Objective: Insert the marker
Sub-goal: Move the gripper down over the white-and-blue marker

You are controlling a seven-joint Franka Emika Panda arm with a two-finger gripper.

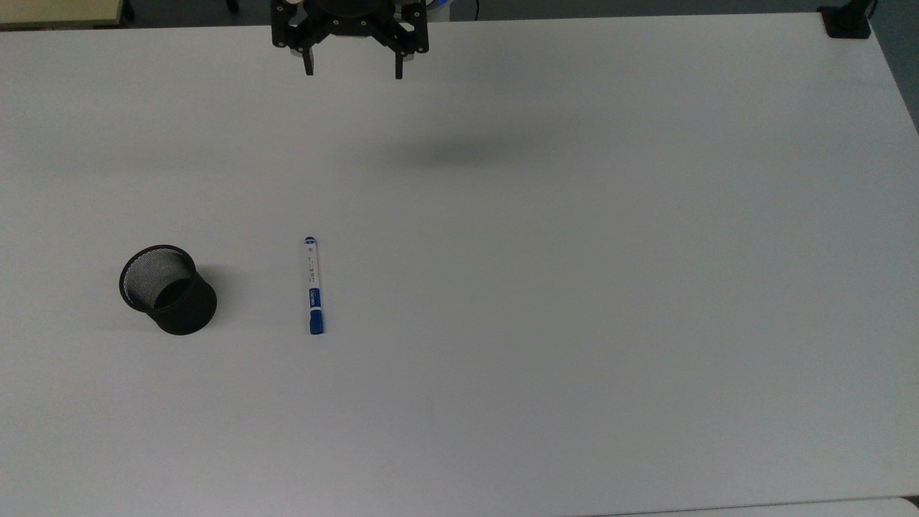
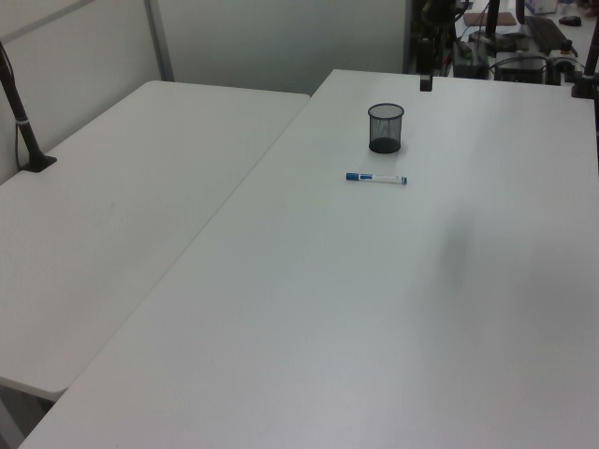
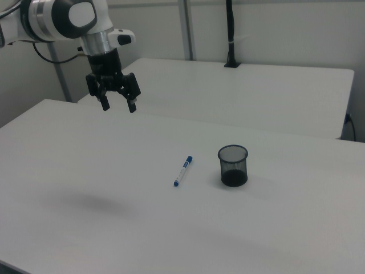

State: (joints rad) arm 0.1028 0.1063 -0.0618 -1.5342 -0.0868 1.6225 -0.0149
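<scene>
2 white tables stand side by side, the larger work table carrying just 2 objects. 1 Franka arm hangs above the far edge of the work table, its black gripper well clear of the surface, its 2 fingers spread wide apart and holding nothing. Its soft shadow falls on bare tabletop. A black mesh cup stands upright at the top view's left, with nothing visible inside. Nothing stands between it and the marker, which lies flat on the table, near the cup and to its right in the top view, well apart from the gripper. The marker has a slim white barrel with small dark print, a blue cap at its near end in the top view, a blue label band beside the cap and a blue tip at the far end.
</scene>
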